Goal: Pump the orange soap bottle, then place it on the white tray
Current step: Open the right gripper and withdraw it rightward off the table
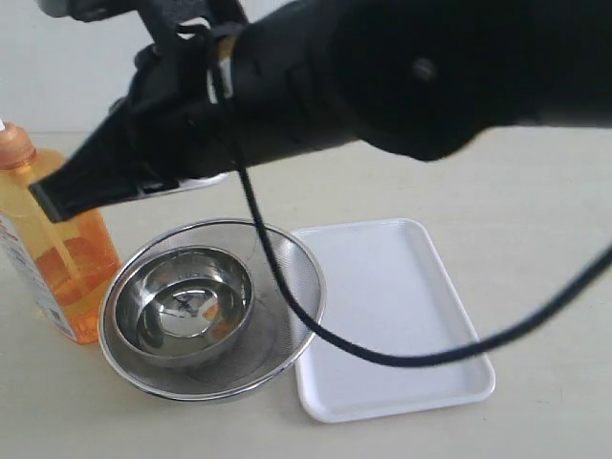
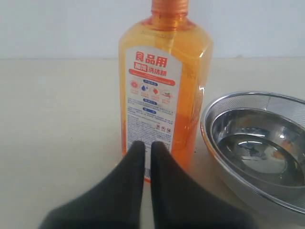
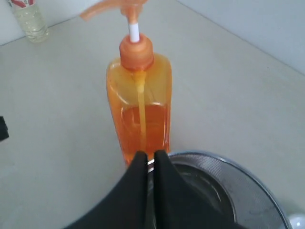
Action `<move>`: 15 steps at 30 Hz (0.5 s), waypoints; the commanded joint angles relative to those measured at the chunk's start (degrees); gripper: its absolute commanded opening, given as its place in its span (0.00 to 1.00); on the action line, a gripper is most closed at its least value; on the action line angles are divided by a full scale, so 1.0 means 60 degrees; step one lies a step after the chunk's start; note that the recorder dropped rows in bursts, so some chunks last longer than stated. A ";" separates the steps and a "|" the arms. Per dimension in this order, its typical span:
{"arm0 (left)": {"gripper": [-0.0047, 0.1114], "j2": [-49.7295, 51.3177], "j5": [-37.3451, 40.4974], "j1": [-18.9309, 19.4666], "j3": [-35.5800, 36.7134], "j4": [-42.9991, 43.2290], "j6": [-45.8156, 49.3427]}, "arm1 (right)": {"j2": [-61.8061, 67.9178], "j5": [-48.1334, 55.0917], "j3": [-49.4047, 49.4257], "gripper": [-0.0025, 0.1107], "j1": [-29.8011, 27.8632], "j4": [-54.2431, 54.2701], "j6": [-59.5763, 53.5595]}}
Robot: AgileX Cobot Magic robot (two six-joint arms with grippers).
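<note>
Beige table: near the orange soap bottle, left gripper and right gripper both sit pressed together, empty. Best to push its nozzle straight down.

The right pincer has its two dark fingers pressed together, gripping nothing. Just ahead of its tips stands the orange soap bottle, upright, white pump stem showing. A steel strainer curves beneath the pincer. A clear bottle stands far beyond.
</note>
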 commanded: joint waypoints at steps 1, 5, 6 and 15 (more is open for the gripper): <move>0.08 -0.0025 -0.0024 0.0018 0.0033 -0.0066 -0.0062 | -0.1081 -0.0387 0.1511 0.02 -0.0054 -0.0080 0.0092; 0.08 -0.0025 -0.0024 0.0018 0.0033 -0.0066 -0.0062 | -0.1949 -0.0340 0.2631 0.02 -0.0054 -0.0080 0.0189; 0.08 -0.0025 -0.0024 0.0018 0.0033 -0.0066 -0.0062 | -0.2130 -0.0035 0.2840 0.02 -0.0054 -0.0080 0.0331; 0.08 -0.0025 -0.0024 0.0018 0.0033 -0.0066 -0.0062 | -0.2669 0.0579 0.3040 0.02 -0.0054 -0.0179 0.0351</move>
